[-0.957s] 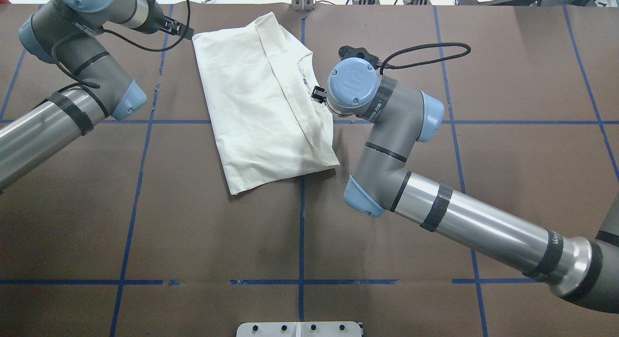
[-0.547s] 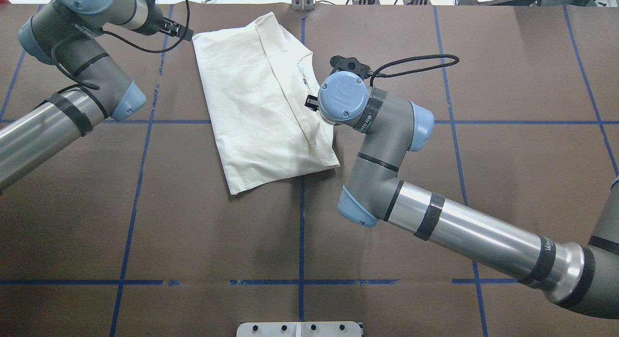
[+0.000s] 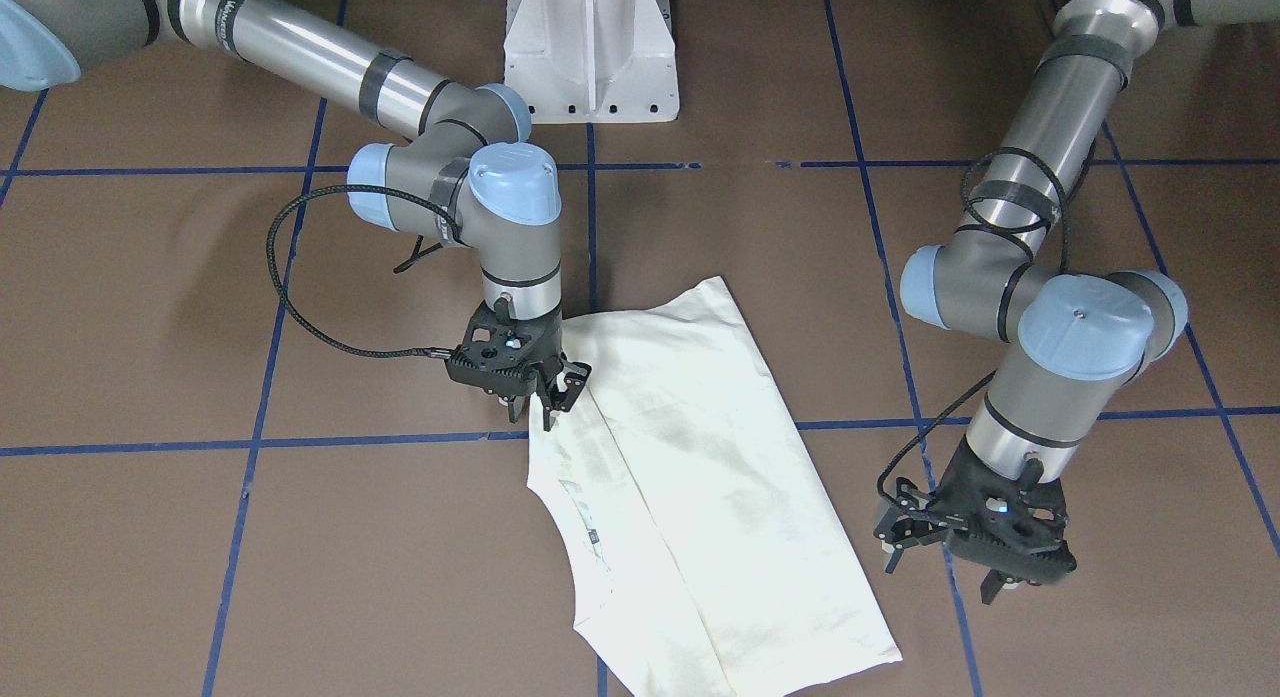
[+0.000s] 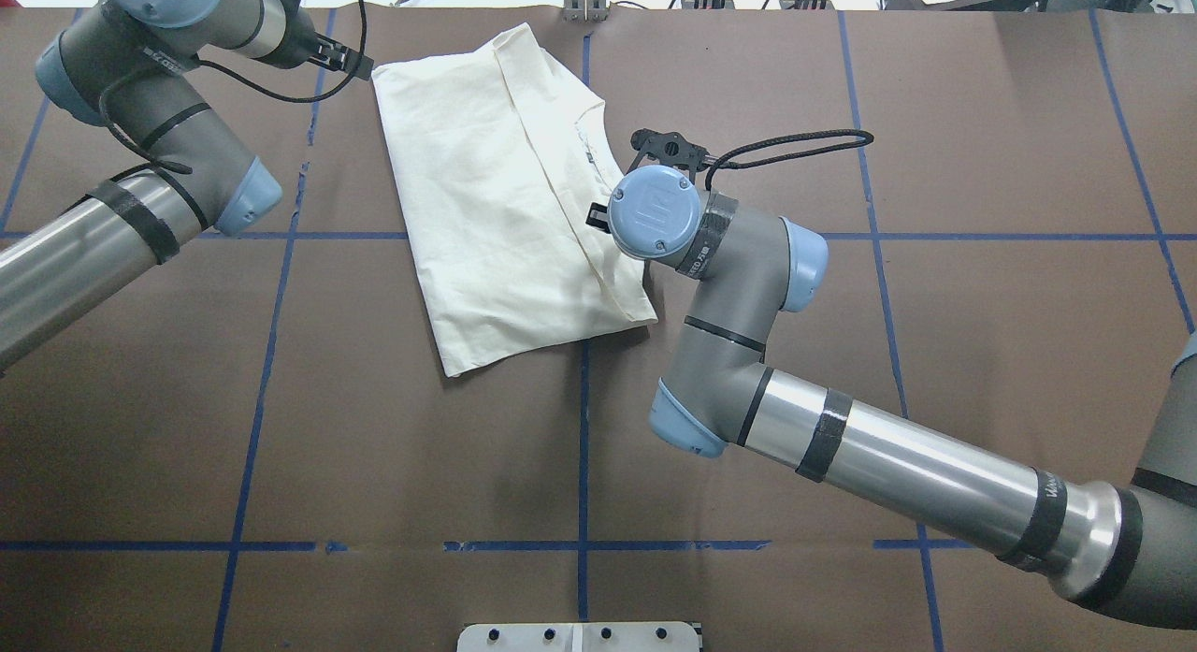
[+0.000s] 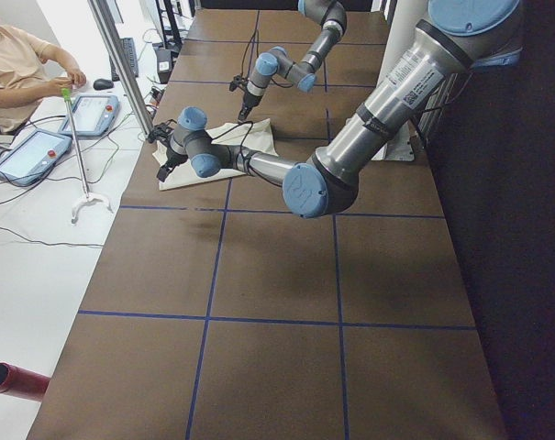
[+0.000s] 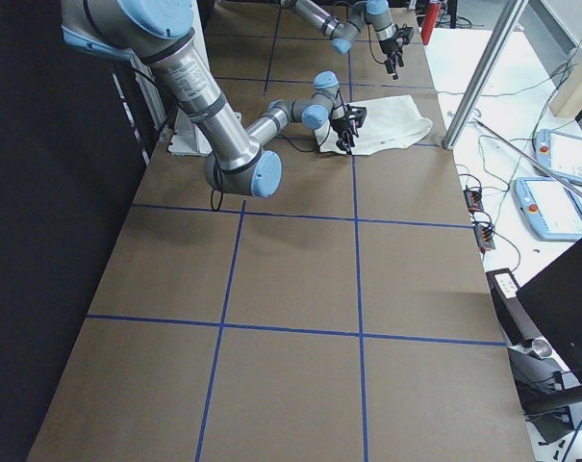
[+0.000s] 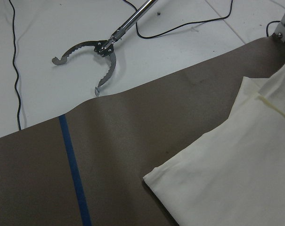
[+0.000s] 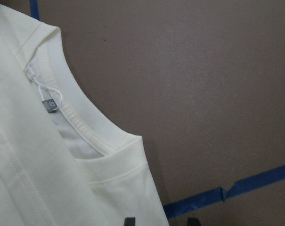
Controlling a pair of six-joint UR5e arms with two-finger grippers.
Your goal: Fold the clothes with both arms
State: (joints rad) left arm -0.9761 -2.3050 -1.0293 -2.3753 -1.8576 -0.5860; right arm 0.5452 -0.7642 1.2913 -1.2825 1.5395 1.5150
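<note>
- Overhead exterior shows the shirt (image 4: 496, 203) folded into a long strip, plain side up. It lies askew on the far middle of the table (image 4: 374, 446), mostly left of the centre tape line (image 4: 583, 446).
- The neck opening sits on the shirt's right edge, toward the far end. The right wrist view shows the collar (image 8: 81, 117) and a small grey label (image 8: 50, 106) inside it.
- The right arm (image 4: 888, 456) reaches in from the near right, its wrist pointing down over the shirt's right edge, just near of the collar.
- The right gripper (image 3: 535, 407) is empty, its jaws a modest gap apart. In its wrist view one fingertip (image 8: 129, 221) is over cloth and the other over bare table, with the folded edge between them. Whether the tips touch the cloth cannot be told.
- The left arm (image 4: 122, 194) comes in bent from the left.
- The left gripper (image 3: 950, 572) hangs just beside the shirt's far-left corner, clear of the cloth, jaws wide and holding nothing.
- The left wrist view shows that corner, another tape line (image 7: 74, 174) and the table's far edge. Beyond the edge, a metal grabber (image 7: 97, 52) and cables (image 7: 15, 70) lie on a white floor.
- A white base (image 3: 590, 47) stands at the table's near middle.
- A person (image 5: 20, 64) sits beyond the far side, near two tablets (image 5: 95, 115).
</note>
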